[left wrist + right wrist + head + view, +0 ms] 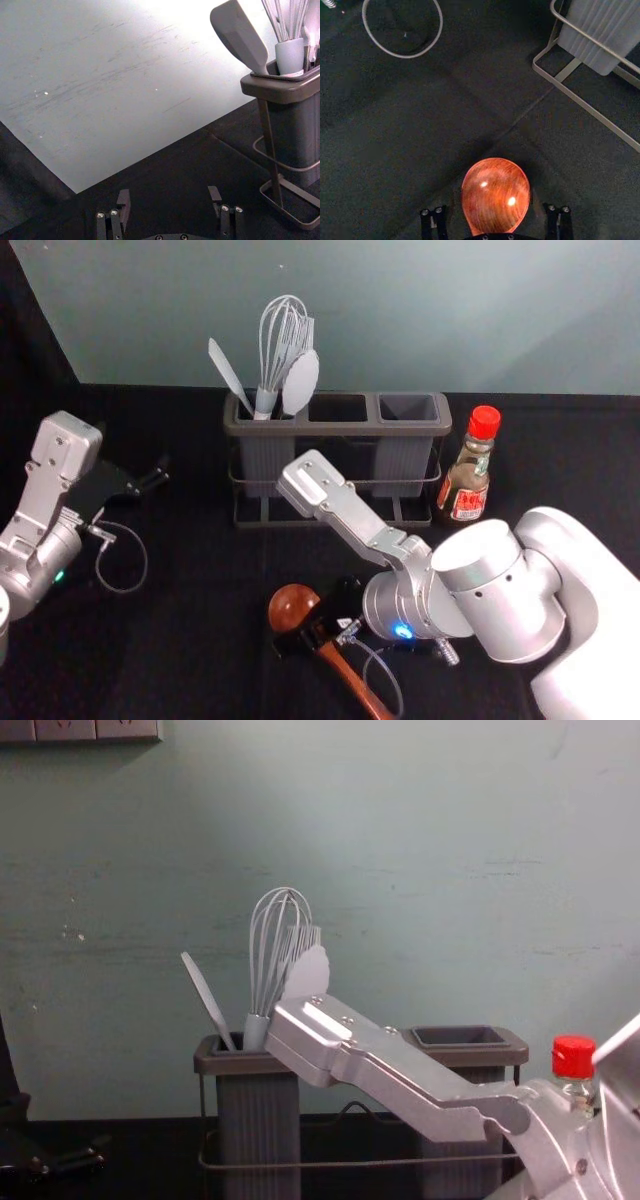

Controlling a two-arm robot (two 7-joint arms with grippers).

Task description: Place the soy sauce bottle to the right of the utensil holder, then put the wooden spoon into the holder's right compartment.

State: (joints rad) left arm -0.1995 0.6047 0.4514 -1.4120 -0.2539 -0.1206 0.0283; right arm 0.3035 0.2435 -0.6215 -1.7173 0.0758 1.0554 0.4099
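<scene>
Under right claw (314, 624), seemingly varnished spoon (292, 607)

The rounded reddish-brown wooden spoon (495, 196) looks glossy, its streaked grain catching small bright highlights, while the long black cloth-covered table (445, 135) beneath it is matt and faintly creased. The grey rectangular utensil holder (346, 428) has smooth, matt, plastic-looking compartments, ribbed down their sides, in a thin metal-looking wire frame (590, 107). The brown soy sauce bottle (467, 480) looks like smooth clear glass under a shiny red plastic-looking cap (484, 422).
</scene>
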